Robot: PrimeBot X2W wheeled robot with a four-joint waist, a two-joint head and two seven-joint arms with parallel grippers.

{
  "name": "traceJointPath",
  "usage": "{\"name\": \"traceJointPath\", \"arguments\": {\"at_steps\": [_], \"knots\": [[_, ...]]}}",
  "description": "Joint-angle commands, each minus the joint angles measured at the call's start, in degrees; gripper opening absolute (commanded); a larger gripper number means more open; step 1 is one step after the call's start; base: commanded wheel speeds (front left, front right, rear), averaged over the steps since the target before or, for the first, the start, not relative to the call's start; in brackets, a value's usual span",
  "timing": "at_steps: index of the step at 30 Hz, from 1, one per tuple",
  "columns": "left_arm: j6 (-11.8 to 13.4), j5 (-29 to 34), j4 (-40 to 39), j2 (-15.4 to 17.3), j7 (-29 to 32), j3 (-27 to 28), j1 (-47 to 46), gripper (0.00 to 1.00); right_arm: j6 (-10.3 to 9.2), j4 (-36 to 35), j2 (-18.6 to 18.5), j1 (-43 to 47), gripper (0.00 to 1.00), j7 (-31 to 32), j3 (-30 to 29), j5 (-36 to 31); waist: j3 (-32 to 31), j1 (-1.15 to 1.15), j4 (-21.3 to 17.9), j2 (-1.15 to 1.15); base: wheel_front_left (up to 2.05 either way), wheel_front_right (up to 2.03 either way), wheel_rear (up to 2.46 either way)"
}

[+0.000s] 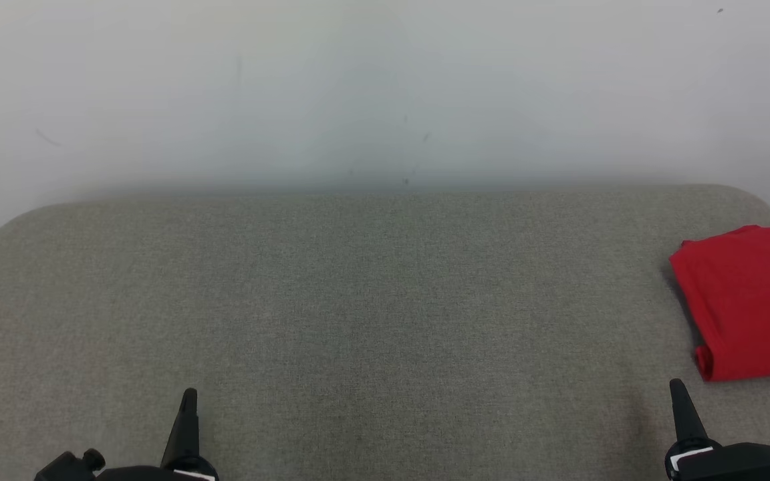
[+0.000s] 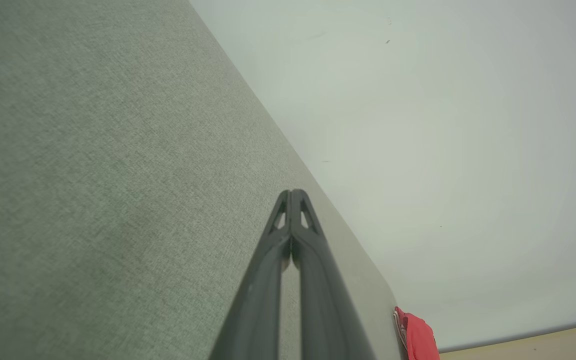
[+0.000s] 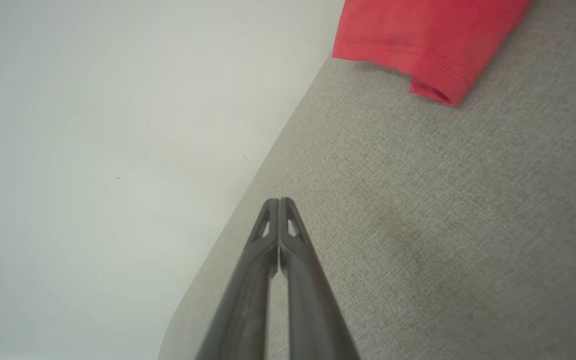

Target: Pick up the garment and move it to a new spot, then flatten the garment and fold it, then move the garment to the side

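The garment (image 1: 749,304), a red piece with a black-and-white print at its right side, is seen lying folded on the grey fabric-covered table (image 1: 358,300). It is placed at the table's far right and is cut off by the edge of the head view. A rolled fold is shown along its near edge. A pale wall (image 1: 385,87) is seen behind the table.

The left gripper (image 1: 189,394) is found at the lower left of the head view, above bare table and well apart from the garment. In the left wrist view its 2 fingers (image 2: 313,250) are pressed together at the tips, clenched on nothing. In that view the garment (image 2: 417,335) is glimpsed as a small red patch at the table's distant end.

The right gripper (image 1: 676,386) is found at the lower right, near the garment's near left corner but apart from it. In the right wrist view its 2 fingers (image 3: 300,260) are likewise clenched tip to tip with nothing between them. The garment (image 3: 418,35) is shown beyond them, untouched.
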Motion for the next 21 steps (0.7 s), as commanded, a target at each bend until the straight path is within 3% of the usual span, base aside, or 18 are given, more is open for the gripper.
{"name": "traceJointPath", "arguments": {"at_steps": [1,21], "knots": [[0.04,-1.81,-0.24,0.0,0.39,0.06,-1.81,0.0,0.04,-0.87,-0.15,-1.34,0.0,0.49,-0.34,1.95,0.06,0.0,-0.01,0.0,0.0,0.0,0.0],[0.06,-12.24,1.13,-0.48,2.77,-0.07,-4.93,0.0,0.04,-1.1,-0.17,-2.76,0.0,3.03,-1.93,13.67,0.78,0.0,-0.13,0.0,0.0,0.0,0.0]]}}
